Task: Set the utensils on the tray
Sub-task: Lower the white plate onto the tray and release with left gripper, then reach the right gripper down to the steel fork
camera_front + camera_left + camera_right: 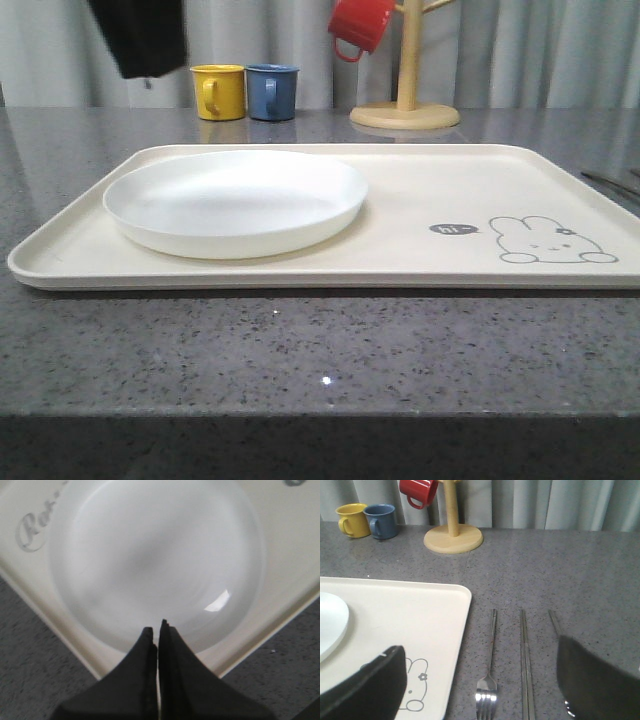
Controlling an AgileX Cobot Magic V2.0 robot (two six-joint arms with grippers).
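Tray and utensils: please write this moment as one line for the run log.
plate: on tray | fork, chopsticks: on table beside tray | left tool: shut above plate | right tool: open over fork

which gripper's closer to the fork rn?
Right. The right gripper hangs over the fork, which lies on the counter beside the tray. The left gripper is over the plate.

plate (pixel 235 200) on tray (pixel 420 190) left, fork (pixel 488 677) beside tray

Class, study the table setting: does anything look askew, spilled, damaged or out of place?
Nothing stands out. The plate sits flat on the tray; the fork and chopsticks lie straight and parallel on the counter beside it.
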